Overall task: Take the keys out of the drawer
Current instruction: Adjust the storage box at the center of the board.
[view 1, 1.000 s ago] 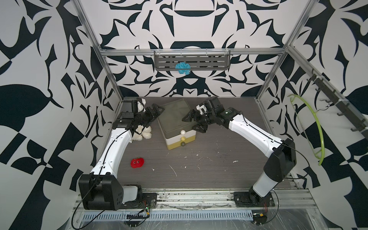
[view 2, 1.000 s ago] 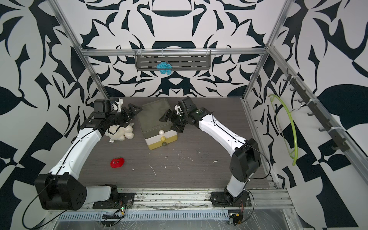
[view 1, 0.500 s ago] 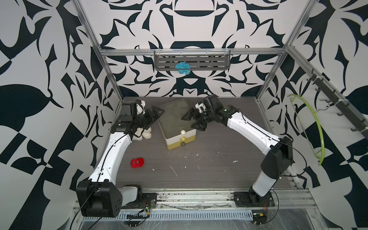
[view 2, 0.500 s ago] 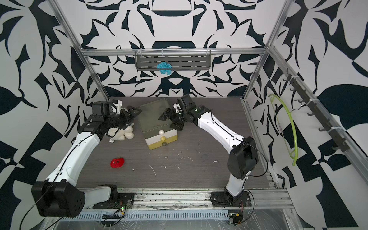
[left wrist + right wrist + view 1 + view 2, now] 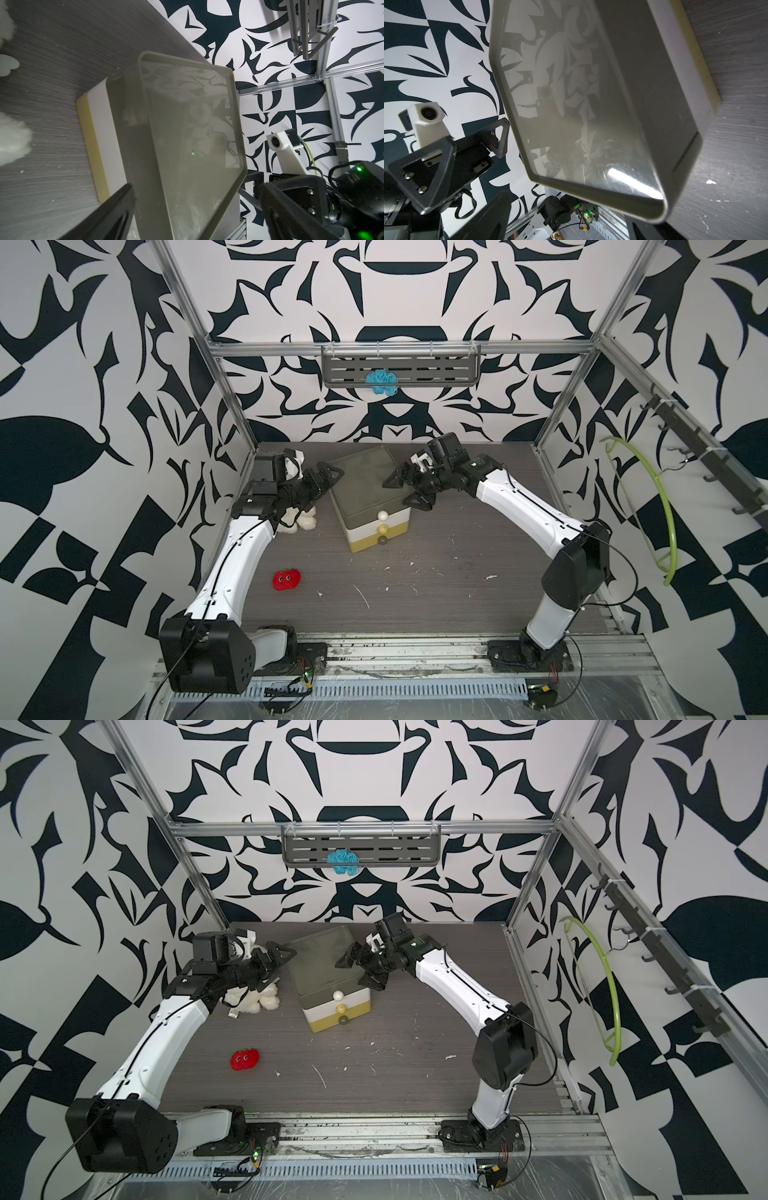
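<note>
Top views both place the three-drawer chest (image 5: 368, 489) at mid-frame on the grey table (image 5: 457, 572). Our left gripper (image 5: 326, 485) is at its left side and our right gripper (image 5: 405, 492) at its right, each spread wide and holding nothing. We judge that they flank the chest so one can steady it while the other pulls a knob; whether either touches it we cannot tell. All three drawers sit flush, their knobs (image 5: 382, 527) stacked on the front face toward the lower frame. The keys are therefore nowhere in sight, and we take them to be inside one of those shut drawers, though we cannot tell which. Right wrist view shows the chest's glossy lid (image 5: 591, 104) and the opposite gripper beyond its edge. Open tabletop lies below the front face, room enough for a drawer to slide out. A white plush toy (image 5: 301, 522) crowds the chest's left side, and the red strawberry plush (image 5: 286, 579) lies well apart at lower left.
</note>
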### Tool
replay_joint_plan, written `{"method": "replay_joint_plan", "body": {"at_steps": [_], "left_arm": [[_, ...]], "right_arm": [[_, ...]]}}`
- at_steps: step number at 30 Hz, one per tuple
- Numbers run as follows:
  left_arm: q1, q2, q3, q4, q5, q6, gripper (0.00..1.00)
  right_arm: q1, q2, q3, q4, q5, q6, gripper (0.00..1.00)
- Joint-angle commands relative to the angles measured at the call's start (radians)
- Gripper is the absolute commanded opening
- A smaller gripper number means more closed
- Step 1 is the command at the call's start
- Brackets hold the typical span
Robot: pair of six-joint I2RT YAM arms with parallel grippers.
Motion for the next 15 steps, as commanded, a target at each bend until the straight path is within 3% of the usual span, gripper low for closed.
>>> {"method": "replay_joint_plan", "body": {"at_steps": [1,15], "left_arm": [[-0.001,-0.02,-0.021,-0.019,0.017,-0.002,0.99],[-0.001,-0.036,-0.048,-0.019,0.012,-0.006,0.99]], "right_arm": [[-0.031,0.014,0.067,0.093,0.054,-0.05,0.9],[-0.069,0.099,0.18,0.082,0.031,-0.075,0.9]]}}
